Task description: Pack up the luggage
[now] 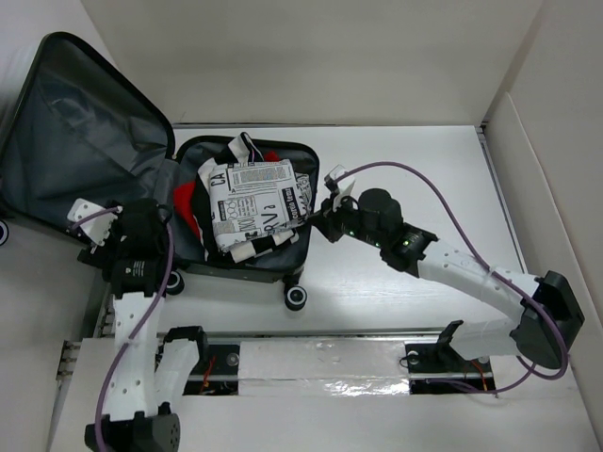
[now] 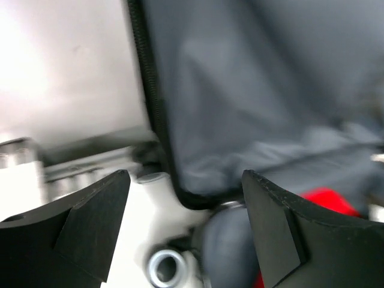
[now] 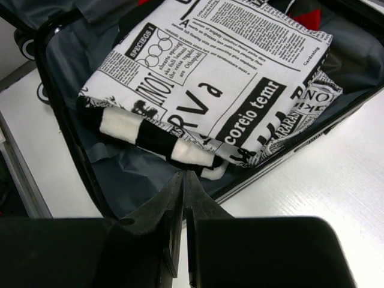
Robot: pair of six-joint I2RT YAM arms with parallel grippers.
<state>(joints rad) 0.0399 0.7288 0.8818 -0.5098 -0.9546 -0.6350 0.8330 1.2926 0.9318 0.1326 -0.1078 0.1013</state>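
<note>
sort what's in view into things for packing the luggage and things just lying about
For the job: luggage, open; newspaper-print cloth and red cloth inside it; left pincer, open; right pincer, shut.
Just lying about: white table; silver tape strip.

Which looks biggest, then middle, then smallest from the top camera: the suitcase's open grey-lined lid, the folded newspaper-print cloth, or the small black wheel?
1. open grey-lined suitcase lid, largest.
2. folded newspaper-print cloth.
3. small black wheel, smallest.
The lid may tilt nearer the camera, but the order is clear.
</note>
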